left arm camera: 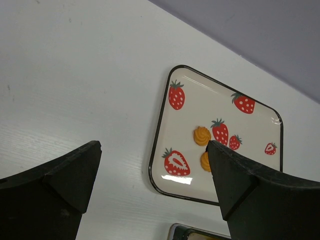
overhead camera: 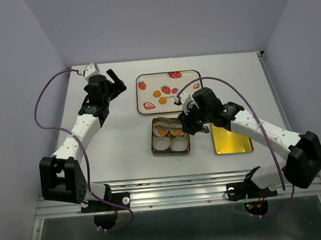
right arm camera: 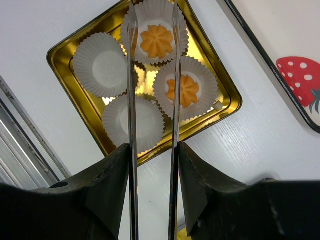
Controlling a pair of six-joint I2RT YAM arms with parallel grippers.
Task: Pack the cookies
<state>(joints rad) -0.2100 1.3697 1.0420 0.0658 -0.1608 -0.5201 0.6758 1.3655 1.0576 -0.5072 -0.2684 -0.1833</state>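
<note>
Our right gripper (right arm camera: 153, 160) is clamped on thin tongs (right arm camera: 132, 100), blades apart astride the topmost cookie (right arm camera: 156, 41). We judge it light and crumbly: pinch its sides gently.

White table (overhead camera: 110, 152): tray (overhead camera: 187, 94), tin (overhead camera: 153, 145), lid (overhead camera: 232, 140)

High rear overview, close wrist views, tray (overhead camera: 157, 80) shared
</note>
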